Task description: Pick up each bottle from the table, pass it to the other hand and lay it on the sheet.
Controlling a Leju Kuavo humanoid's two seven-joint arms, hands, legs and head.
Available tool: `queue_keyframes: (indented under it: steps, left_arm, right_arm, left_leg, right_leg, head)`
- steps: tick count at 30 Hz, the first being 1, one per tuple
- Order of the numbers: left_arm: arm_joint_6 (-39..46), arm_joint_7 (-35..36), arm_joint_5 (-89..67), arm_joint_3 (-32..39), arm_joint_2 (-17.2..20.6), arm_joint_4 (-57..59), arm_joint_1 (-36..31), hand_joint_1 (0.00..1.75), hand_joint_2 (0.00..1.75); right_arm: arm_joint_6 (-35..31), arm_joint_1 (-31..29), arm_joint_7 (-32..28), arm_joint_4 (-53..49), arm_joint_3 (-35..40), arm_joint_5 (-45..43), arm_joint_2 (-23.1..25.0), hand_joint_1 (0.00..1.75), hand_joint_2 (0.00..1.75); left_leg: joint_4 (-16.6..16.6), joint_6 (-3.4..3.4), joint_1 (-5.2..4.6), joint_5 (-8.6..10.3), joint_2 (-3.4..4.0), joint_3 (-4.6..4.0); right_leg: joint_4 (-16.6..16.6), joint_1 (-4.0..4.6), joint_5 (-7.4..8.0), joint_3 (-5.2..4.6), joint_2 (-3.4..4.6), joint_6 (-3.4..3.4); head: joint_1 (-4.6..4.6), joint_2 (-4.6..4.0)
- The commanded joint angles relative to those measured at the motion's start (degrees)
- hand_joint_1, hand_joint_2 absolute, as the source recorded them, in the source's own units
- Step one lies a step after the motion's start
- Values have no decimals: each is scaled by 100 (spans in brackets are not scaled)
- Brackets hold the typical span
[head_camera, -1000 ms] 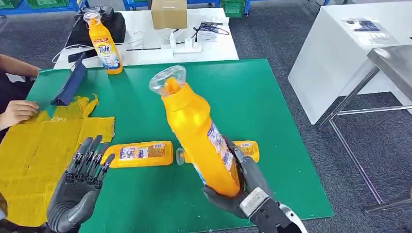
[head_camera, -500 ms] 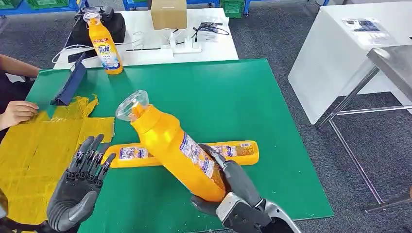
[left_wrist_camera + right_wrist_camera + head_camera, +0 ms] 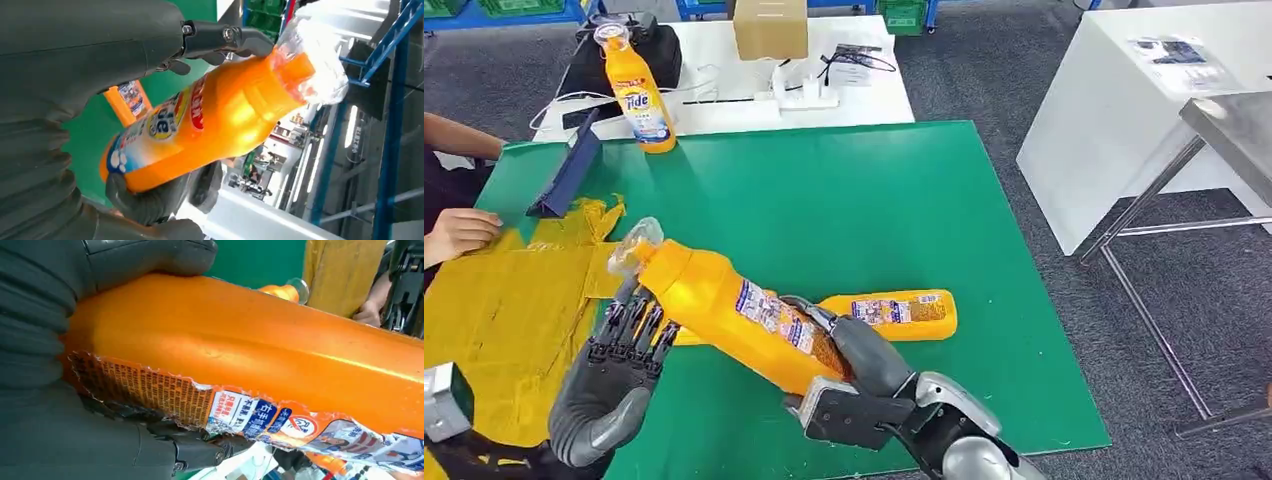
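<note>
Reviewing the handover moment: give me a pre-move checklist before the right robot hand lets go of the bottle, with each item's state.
1. Right robot hand grips the held bottle at its base end: ok.
2. Bottle's neck end reaches the left robot hand: ok.
3. Left robot hand's fingers closed around the bottle: not ok, they lie along it, spread.
4. Clear cap on: ok.
5. Yellow sheet free beside the left robot hand: ok.
6. Person's hand off the sheet: not ok, it rests at its far edge.
</note>
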Motion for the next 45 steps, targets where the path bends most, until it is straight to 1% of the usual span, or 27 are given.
queue_keyframes:
  steps: [1, 3, 5, 8, 11, 16, 17, 21, 28, 31, 36, 37, 38, 39, 45]
  left_arm:
    - [-72, 55, 15, -336, 41, 410, -240, 0, 175]
    - [-78, 62, 18, -347, 47, 414, -252, 0, 175]
    - [-86, 73, 28, -367, 42, 445, -281, 0, 175]
    - [-9, 96, -78, -363, -13, 533, -399, 0, 175]
    - [77, 97, -230, -323, -59, 595, -485, 0, 175]
    - [68, 97, -230, -316, -59, 612, -515, 0, 175]
    - [67, 97, -230, -317, -58, 612, -511, 0, 175]
    - [67, 97, -230, -317, -58, 612, -511, 0, 175]
    - [233, 46, -760, -222, -176, 695, -677, 0, 175]
    - [210, 42, -831, -216, -194, 726, -722, 0, 175]
    - [214, 39, -851, -217, -208, 728, -732, 0, 175]
    - [207, 40, -851, -228, -207, 719, -725, 0, 175]
    - [203, 37, -842, -231, -206, 717, -714, 0, 175]
    - [175, 15, -808, -242, -194, 716, -711, 175, 175]
    - [23, -69, -645, -290, -162, 691, -676, 175, 175]
  right_arm:
    - [145, -753, 171, 694, 582, -31, 76, 175, 175]
    - [152, -801, 179, 704, 628, -29, 78, 175, 175]
    - [193, -975, 238, 727, 772, -19, 130, 175, 175]
    - [313, -1337, 420, 824, 1113, -142, 257, 175, 175]
    - [336, -1549, 498, 875, 1390, -235, 303, 175, 175]
    - [330, -1559, 520, 886, 1413, -248, 310, 175, 175]
    - [330, -1557, 520, 888, 1412, -248, 295, 175, 175]
    - [330, -1557, 520, 888, 1412, -248, 295, 175, 175]
    - [398, -1969, 675, 914, 1938, -520, 453, 175, 175]
    - [426, -2124, 762, 901, 2137, -635, 515, 175, 175]
    - [430, -2093, 762, 883, 2205, -656, 436, 175, 175]
    - [432, -2094, 756, 909, 2214, -668, 425, 175, 175]
    - [429, -2089, 754, 925, 2212, -675, 416, 175, 175]
    - [423, -2087, 747, 937, 2213, -685, 411, 175, 175]
    - [404, -2042, 737, 973, 2171, -697, 378, 175, 175]
  left_leg:
    - [-1, 1, -1, -10, 21, 25]
    - [1, 0, 0, -10, 16, 28]
    - [-1, 0, 0, -3, 13, 14]
    - [4, -1, -2, -8, 30, 20]
    - [2, -1, 0, -6, 30, 15]
    - [-3, 1, 0, -1, 11, 12]
    - [-1, 1, -1, -7, 16, 23]
    - [-1, 2, -1, -6, 12, 19]
    - [1, 0, -1, 0, 16, 6]
    - [6, 1, -1, -6, 22, 14]
    - [4, 1, 2, -7, 10, 16]
    - [-2, 1, -2, 1, 4, 6]
    - [1, 1, 1, -7, 12, 19]
    - [-1, 1, -1, -3, 11, 10]
    - [1, 0, 1, -6, 10, 19]
  right_leg:
    - [-3, 2, -6, 25, 13, -13]
    - [-3, 4, -8, 23, 7, -15]
    - [-1, 1, -2, -16, 8, -9]
    - [5, 2, -3, -17, 21, -17]
    - [4, 3, -1, -10, 21, -16]
    - [-3, 1, -2, -8, 6, -9]
    - [-2, 2, -7, 4, 8, -14]
    - [-4, 1, -6, 21, 5, -12]
    - [3, 1, -1, -1, 9, -11]
    - [8, 3, -5, -3, 12, -16]
    - [1, 5, -8, 8, 1, -15]
    - [-1, -1, -2, -4, 0, -8]
    - [-2, 3, -7, 11, 4, -15]
    - [-2, 0, -4, 11, 4, -12]
    - [-1, 4, -8, 20, 0, -17]
  head:
    - [0, 0]
    - [0, 0]
    - [0, 0]
    - [0, 0]
    - [2, 0]
    - [0, 0]
    - [0, 0]
    - [2, 0]
    - [2, 0]
    - [2, 0]
    - [2, 0]
    - [2, 0]
    - [2, 0]
    - [2, 0]
    - [2, 0]
